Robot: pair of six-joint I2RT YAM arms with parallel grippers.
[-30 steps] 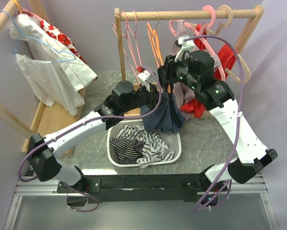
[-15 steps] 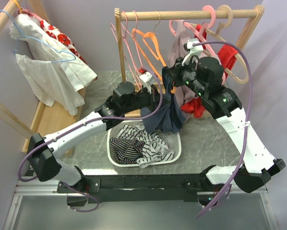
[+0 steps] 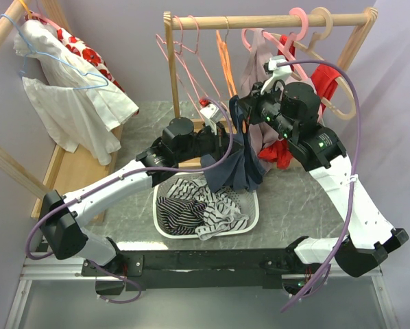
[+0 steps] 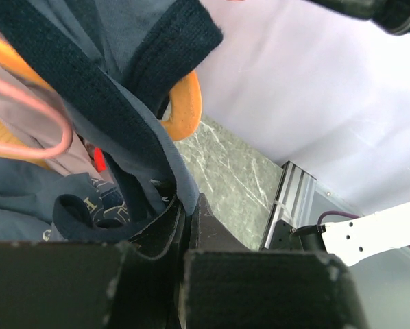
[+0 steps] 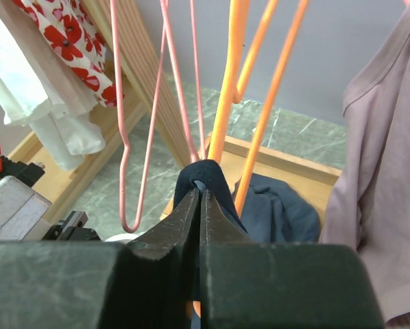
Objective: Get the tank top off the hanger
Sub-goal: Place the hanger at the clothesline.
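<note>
Lilac walls, wooden rail, grey counter. Navy tank top hangs mid-frame in the top view on the orange hanger. Left gripper is pinched on its body fabric, and right gripper is nipped on the strap at the hanger arm. So I'm at the strap-off step; next I'd guess lift that strap over the end. Only the wrist views show both pinches; overhead hides them.
</note>
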